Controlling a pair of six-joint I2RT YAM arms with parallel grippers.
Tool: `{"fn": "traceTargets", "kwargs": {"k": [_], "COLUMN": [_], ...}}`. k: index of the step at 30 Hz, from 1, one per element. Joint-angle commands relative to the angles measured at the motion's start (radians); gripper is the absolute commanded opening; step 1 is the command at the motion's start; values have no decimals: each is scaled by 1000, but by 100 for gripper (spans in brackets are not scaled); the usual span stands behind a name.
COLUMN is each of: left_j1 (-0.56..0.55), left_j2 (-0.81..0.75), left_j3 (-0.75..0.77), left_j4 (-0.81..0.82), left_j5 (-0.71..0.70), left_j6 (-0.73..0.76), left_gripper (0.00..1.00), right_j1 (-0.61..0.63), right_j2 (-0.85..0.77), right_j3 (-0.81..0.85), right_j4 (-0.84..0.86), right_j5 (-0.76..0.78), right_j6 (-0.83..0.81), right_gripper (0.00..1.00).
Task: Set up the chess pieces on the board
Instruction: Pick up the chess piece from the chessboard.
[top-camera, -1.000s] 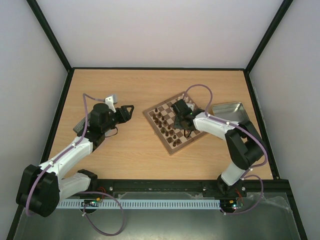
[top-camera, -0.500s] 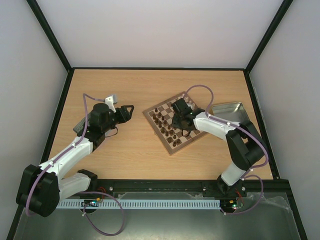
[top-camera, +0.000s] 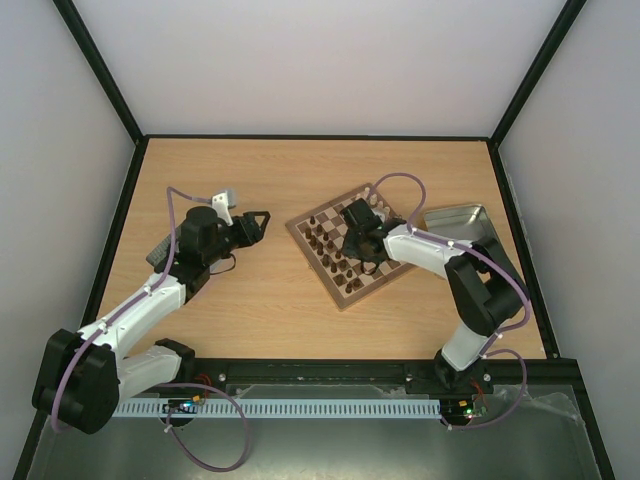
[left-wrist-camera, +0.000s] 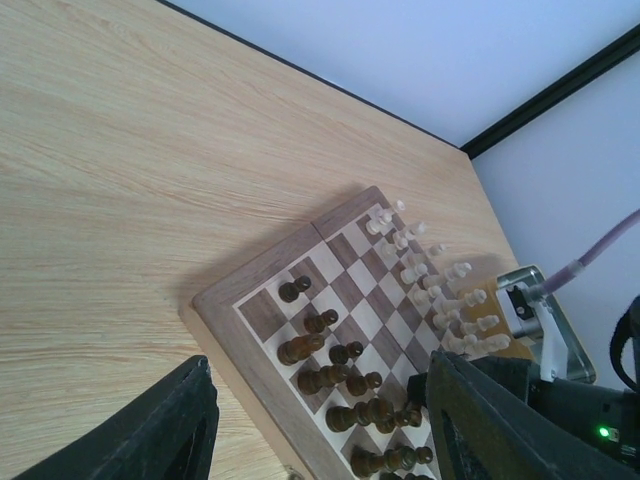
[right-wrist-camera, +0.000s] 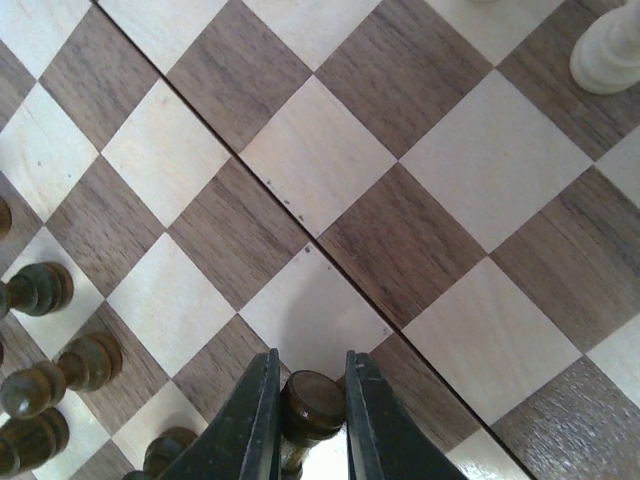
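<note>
Right pincer (right-wrist-camera: 307, 420) pinching dark piece (right-wrist-camera: 310, 400) over board (right-wrist-camera: 330, 170); other dark pieces (right-wrist-camera: 40, 288) close beside; left pincer (left-wrist-camera: 320, 405) spread, apart.

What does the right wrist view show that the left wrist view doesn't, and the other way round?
Only the right wrist view shows the right gripper shut on a dark brown piece over the board. Only the left wrist view shows the left gripper open, the table around the board, and the rows of cream-white pieces and standing dark pieces along opposite sides. Both show checkered squares, some standing dark pieces and at least one cream-white piece.
</note>
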Motion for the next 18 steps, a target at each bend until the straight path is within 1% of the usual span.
{"fn": "traceTargets", "kwargs": {"k": [1, 4, 8, 11, 14, 18], "left_j1": [6, -2, -36, -100, -182, -275], "left_j2": [0, 5, 31, 62, 106, 180], "left_j3": [-14, -12, -4, 10, 24, 55], "left_j4": [53, 61, 85, 120, 181, 257], "left_j5": [55, 60, 77, 85, 104, 137], "left_j6": [23, 26, 50, 70, 89, 107], "left_gripper": [59, 59, 61, 62, 63, 68], "right_j1": [-6, -15, -42, -64, -70, -70], "right_j2": [-1, -44, -143, -221, -279, -328], "right_j3": [-29, -54, -100, -133, -158, -202], "right_j4": [31, 71, 135, 197, 254, 360], "right_j5": [59, 71, 71, 2, -101, -262], "right_j6": [56, 96, 173, 236, 302, 419], "right_gripper": [9, 6, 6, 6, 6, 6]}}
